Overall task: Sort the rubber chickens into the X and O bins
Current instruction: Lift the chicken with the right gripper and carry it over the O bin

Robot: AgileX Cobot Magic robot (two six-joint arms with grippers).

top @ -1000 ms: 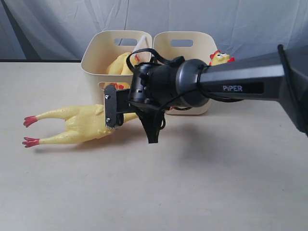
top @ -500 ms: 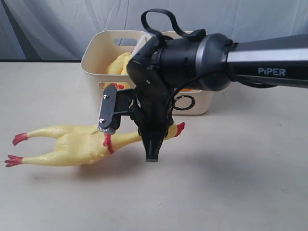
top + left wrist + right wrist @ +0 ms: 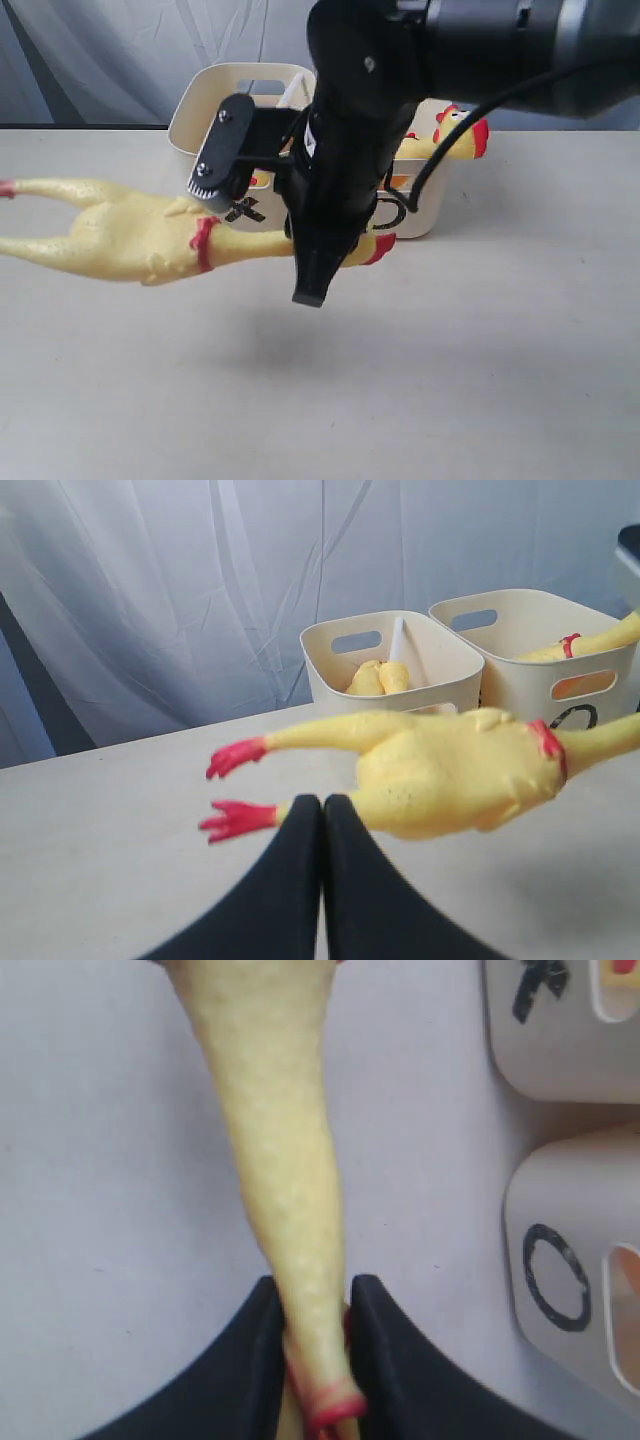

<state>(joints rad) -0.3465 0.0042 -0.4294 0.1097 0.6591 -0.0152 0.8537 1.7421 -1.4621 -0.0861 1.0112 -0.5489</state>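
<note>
My right gripper [image 3: 257,242] is shut on the neck of a yellow rubber chicken [image 3: 120,236] and holds it level above the table, its red feet toward the left edge. In the right wrist view the neck [image 3: 285,1160] runs between the gripper's [image 3: 312,1295] black jaws. Behind stand the cream X bin [image 3: 195,110] and O bin [image 3: 432,205]. Another chicken's head [image 3: 456,133] sticks out of the O bin. The X bin [image 3: 325,675] holds a chicken [image 3: 375,677] with a white tube [image 3: 400,645]. My left gripper [image 3: 322,802] is shut and empty, near the held chicken's [image 3: 450,770] feet.
The pale table [image 3: 480,380] stretches in front of the bins. A grey curtain [image 3: 120,60] hangs behind them. The right arm's thick black body [image 3: 370,100] covers part of both bins in the exterior view.
The right gripper has lifted the chicken off the table and brought it up and toward the exterior camera, with the wrist turning upright. The left gripper has stayed shut.
</note>
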